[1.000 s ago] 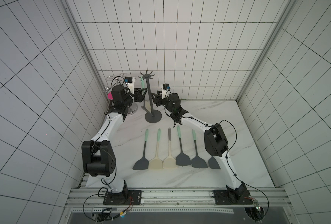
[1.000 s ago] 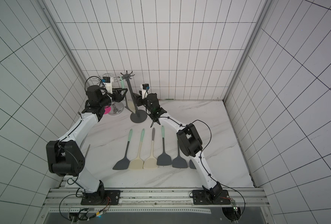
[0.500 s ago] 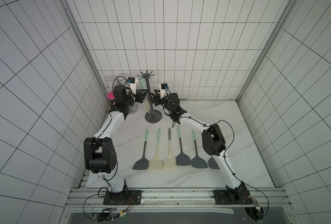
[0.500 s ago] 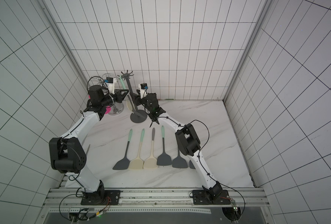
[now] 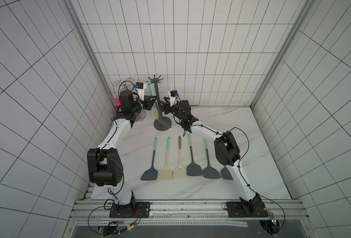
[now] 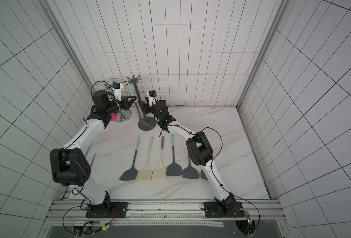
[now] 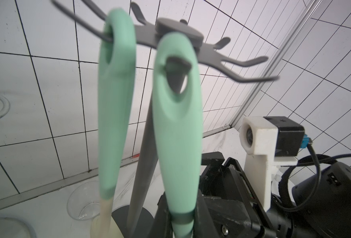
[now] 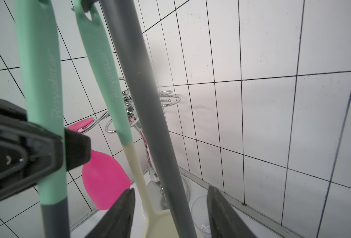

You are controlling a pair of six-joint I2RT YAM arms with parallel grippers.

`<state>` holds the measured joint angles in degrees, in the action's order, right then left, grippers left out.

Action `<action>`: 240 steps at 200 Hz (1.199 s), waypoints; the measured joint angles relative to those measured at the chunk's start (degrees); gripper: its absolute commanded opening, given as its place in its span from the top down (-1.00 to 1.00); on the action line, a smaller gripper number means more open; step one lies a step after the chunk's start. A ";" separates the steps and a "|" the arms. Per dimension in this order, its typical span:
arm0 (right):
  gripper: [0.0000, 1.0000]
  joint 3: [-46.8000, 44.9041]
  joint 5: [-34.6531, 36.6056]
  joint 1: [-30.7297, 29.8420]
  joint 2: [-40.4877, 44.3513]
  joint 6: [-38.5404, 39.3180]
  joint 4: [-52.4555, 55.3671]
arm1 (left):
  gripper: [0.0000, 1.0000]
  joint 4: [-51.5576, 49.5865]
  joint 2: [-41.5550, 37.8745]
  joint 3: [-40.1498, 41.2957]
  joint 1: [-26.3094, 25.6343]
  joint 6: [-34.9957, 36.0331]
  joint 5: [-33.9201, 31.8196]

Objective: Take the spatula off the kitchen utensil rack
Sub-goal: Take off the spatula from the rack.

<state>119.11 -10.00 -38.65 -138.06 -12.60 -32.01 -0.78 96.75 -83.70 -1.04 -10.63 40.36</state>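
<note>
— Start close. What's on the tabletop (image 5: pixel 242 127)?

— A row of loose spatulas (image 5: pixel 166 171), lying flat, well apart from either claw. The one that matters hangs beyond them, on the kitchen utensil rack (image 5: pixel 162 124).

— Two hang there. Which?

— The spatula (image 7: pixel 176 134) with the green handle and grey neck, its eyelet over a hook (image 7: pixel 176 63). The left claw (image 8: pixel 53 144) is clamped tight low on that handle, a little above the grey. Just beside it hangs a cream-necked spatula (image 7: pixel 115 103), which neither claw holds.

— And the right claw (image 8: pixel 170 216)?

— Jaws apart, straddling the rack's pole and gripping nothing. Whether a pad touches the pole I cannot tell.

— How will it handle?

— Light, I'd judge, with a stiff handle and a bendy head. The low grip looks sound, but the eyelet must rise clear of the hook's upturned tip, or the rack may tip.

— Anything hidden?

— Its head is cut off in both wrist views and hard to pick out from above against the dark base. Farthest back stand a chrome glass holder (image 8: pixel 166 99) and something pink (image 8: pixel 104 181) that I can't name.
</note>
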 measured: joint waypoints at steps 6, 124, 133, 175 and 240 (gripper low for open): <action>-0.20 1.03 -0.02 0.00 -0.13 0.15 0.63 | 1.00 -0.44 -0.28 0.00 -0.04 0.20 0.00; 0.46 15.39 0.87 -0.04 -8.33 3.17 1.99 | 1.00 -7.50 -3.10 -0.61 -2.16 5.20 0.79; 0.49 15.39 0.92 -0.13 -8.33 3.48 1.92 | 1.00 -8.17 -3.54 -0.61 -2.19 5.31 0.66; 0.52 15.39 0.79 -0.07 -8.35 4.68 1.75 | 1.00 -9.60 -6.01 -0.52 -2.19 5.75 -0.85; 0.54 15.30 0.79 -0.07 -8.35 5.16 1.38 | 1.00 -1.88 -12.70 1.79 -2.29 6.54 -2.16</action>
<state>134.41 -9.21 -38.72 -146.41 -7.44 -30.63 -2.66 84.05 -81.91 -3.33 -4.10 38.20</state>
